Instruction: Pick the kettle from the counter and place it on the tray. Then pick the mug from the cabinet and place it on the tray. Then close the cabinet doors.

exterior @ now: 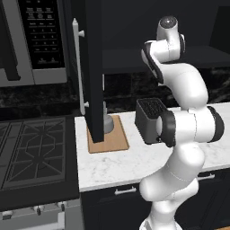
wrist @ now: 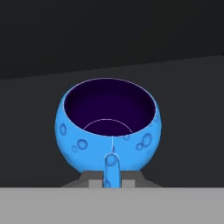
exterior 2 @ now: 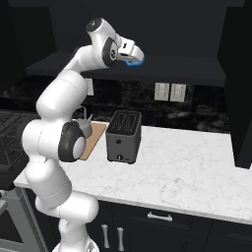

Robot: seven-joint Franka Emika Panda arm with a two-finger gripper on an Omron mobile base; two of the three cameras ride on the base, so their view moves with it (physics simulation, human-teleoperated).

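on the left we have the tray (exterior: pixel 108 139) on the white tabletop (exterior: pixel 134 166) with the kettle (exterior 2: pixel 82 123) standing on it (half hidden behind the open cabinet door (exterior: pixel 92 67)). the black toaster (exterior 2: pixel 124 135) comes next. up at the cabinet shelf (exterior 2: pixel 187 69), our end effector (exterior 2: pixel 134 56) is clenched on the blue mug (wrist: pixel 108 124) at its handle.
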